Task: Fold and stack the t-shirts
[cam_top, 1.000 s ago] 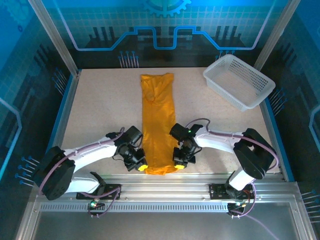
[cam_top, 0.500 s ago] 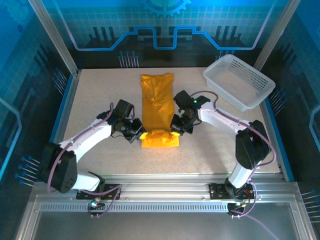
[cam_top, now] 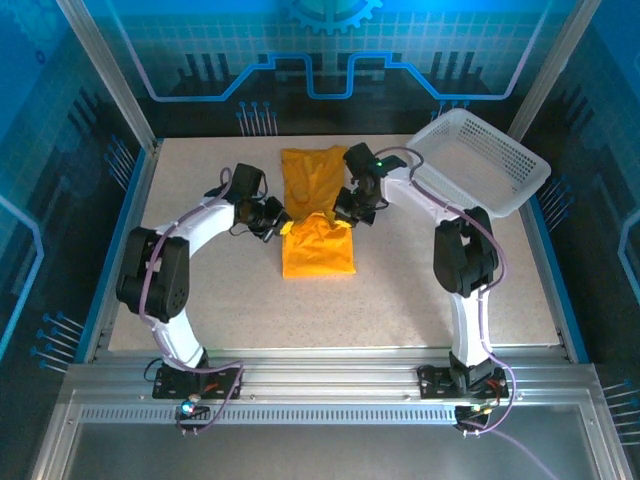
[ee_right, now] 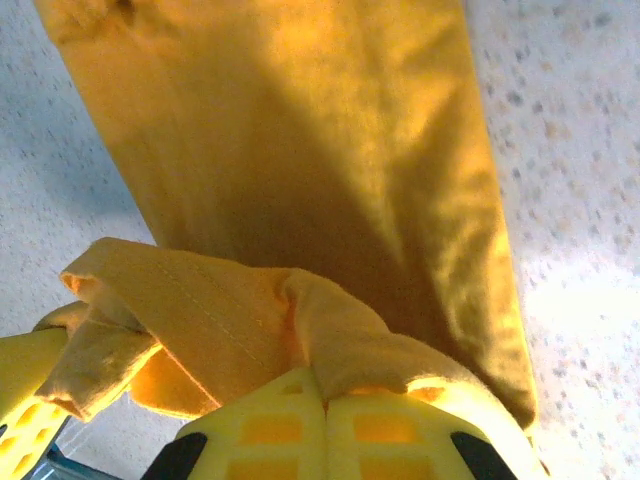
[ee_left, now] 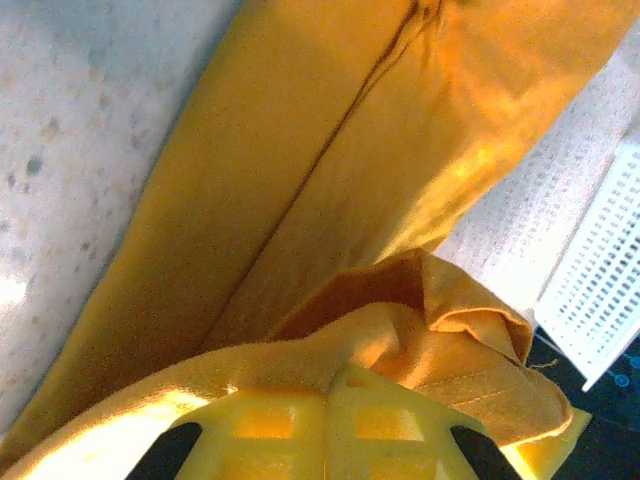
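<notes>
Blue walls stand around a pale speckled desk (cam_top: 200, 290), seen from above. At its centre, a little toward the upper side of the frame, lies the shirt (cam_top: 318, 250). It is orange-yellow, thin and plain, and is narrowed to a strip whose long axis runs from the lower to the upper part of the frame. Its lower half is doubled over as a loose, puffy flap, with the free hem lifted at about the middle of the strip.

The left jaws are clamped on the left corner of this hem and the right jaws on the right corner. In both wrist views the yellow pads (ee_left: 290, 425) meet with cloth pinched between them.

From the jaws, the uncovered part of the strip lies toward the upper edge of the frame, along the long axis. Both arms are equally near it, one at each side. I judge that the hem must be laid down about where it is now, kept level, well short of the upper end.

A white basket (cam_top: 480, 165) stands at upper right, apart from the shirt.
</notes>
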Action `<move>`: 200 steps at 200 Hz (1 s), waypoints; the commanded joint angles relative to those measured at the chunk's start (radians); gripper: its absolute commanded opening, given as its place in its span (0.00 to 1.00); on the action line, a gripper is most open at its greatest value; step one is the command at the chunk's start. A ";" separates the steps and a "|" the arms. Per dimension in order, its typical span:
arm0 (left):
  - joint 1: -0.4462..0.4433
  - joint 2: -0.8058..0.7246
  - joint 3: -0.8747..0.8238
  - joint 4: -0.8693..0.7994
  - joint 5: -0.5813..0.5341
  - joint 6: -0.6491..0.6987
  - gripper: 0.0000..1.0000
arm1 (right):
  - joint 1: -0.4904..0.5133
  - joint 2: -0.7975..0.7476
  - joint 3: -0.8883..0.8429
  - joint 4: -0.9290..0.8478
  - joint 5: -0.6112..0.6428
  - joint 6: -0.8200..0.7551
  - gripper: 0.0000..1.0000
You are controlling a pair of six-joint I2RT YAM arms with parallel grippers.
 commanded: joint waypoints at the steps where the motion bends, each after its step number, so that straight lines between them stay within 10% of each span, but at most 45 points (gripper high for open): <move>1: 0.019 0.056 0.077 0.025 0.005 0.040 0.08 | -0.018 0.069 0.065 -0.017 -0.007 -0.025 0.00; 22: 0.029 0.111 0.115 0.036 0.015 0.044 0.14 | -0.032 0.129 0.106 -0.021 -0.024 -0.029 0.00; 37: 0.031 0.145 0.146 0.005 0.012 0.056 0.31 | -0.042 0.168 0.142 -0.028 -0.041 -0.040 0.32; 68: 0.031 0.109 0.129 -0.020 -0.023 0.067 0.52 | -0.060 0.141 0.185 -0.033 0.000 -0.103 0.54; 131: -0.027 -0.229 -0.247 -0.015 -0.059 -0.082 0.48 | -0.036 -0.132 -0.222 0.056 0.018 -0.083 0.57; 200: -0.132 -0.200 -0.386 0.084 -0.062 -0.283 0.49 | 0.007 -0.170 -0.508 0.247 -0.111 0.043 0.52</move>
